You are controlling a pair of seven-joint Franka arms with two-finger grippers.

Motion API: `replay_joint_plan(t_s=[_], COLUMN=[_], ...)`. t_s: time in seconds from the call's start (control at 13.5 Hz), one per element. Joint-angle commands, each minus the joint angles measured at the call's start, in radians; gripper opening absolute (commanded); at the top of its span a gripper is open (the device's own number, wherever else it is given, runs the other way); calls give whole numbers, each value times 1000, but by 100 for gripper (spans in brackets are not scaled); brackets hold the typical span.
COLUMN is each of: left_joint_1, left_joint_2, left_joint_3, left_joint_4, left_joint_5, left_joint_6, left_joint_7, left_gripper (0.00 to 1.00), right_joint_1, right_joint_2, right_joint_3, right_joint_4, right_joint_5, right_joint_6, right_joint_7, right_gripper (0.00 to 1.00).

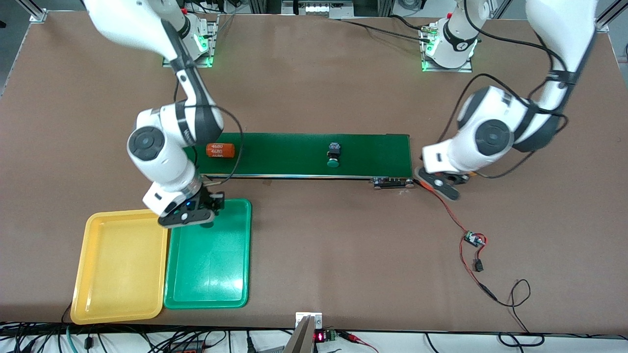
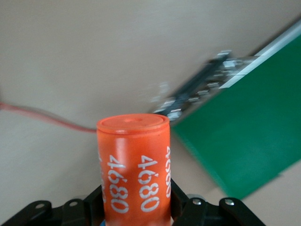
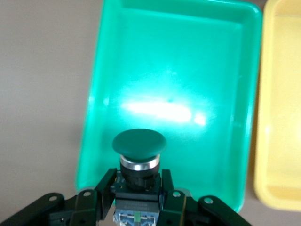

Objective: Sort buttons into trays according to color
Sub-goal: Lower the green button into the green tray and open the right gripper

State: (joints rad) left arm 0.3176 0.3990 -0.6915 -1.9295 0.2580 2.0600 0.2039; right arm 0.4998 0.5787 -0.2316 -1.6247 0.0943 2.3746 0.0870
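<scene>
My right gripper hangs over the green tray, at the tray's edge nearest the belt. It is shut on a green-capped button, cap pointing down at the tray. The yellow tray lies beside the green one, and its edge shows in the right wrist view. A second green-capped button lies on the conveyor belt. My left gripper is well above the table just off the belt's end, shut on an orange cylinder marked 4680. No orange-yellow-capped buttons are in view.
The long dark-green conveyor belt crosses the table's middle and shows in the left wrist view. Another orange cylinder lies on it near the right arm. A red cable and small circuit board lie toward the left arm's end.
</scene>
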Motion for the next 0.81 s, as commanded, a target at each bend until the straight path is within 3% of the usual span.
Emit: replay_joint_plan(t_s=[0.0,0.22,0.44,0.52,0.74], left_joint_1=[-32,-84,-95,-104,-123], left_joint_2=[47,78,95,93,103], left_joint_3=[-71,-91,-91,-91,-91], left_joint_4=[-8,-31,-40,-46,-75], left_joint_5=[-19,-17,-13,-13,-3], left_joint_6=[17,80,190,193,227], left_joint_7=[75,162,366,424,505], left_gripper=[10,10,11,11,13], right_joint_1=[-15,-50,-70,-73,-72], right_joint_2=[116,185,230,231,245], right_joint_3=[-41,-49,-51,-51,-49], right_joint_4=[106,115,114,109,105], right_joint_5=[-39,-50,-44,-44,-41], right_joint_6=[9,102,165,176,180], right_joint_7=[-52,-44,-33,-33,-32], right_gripper=[12,14,16,20,47])
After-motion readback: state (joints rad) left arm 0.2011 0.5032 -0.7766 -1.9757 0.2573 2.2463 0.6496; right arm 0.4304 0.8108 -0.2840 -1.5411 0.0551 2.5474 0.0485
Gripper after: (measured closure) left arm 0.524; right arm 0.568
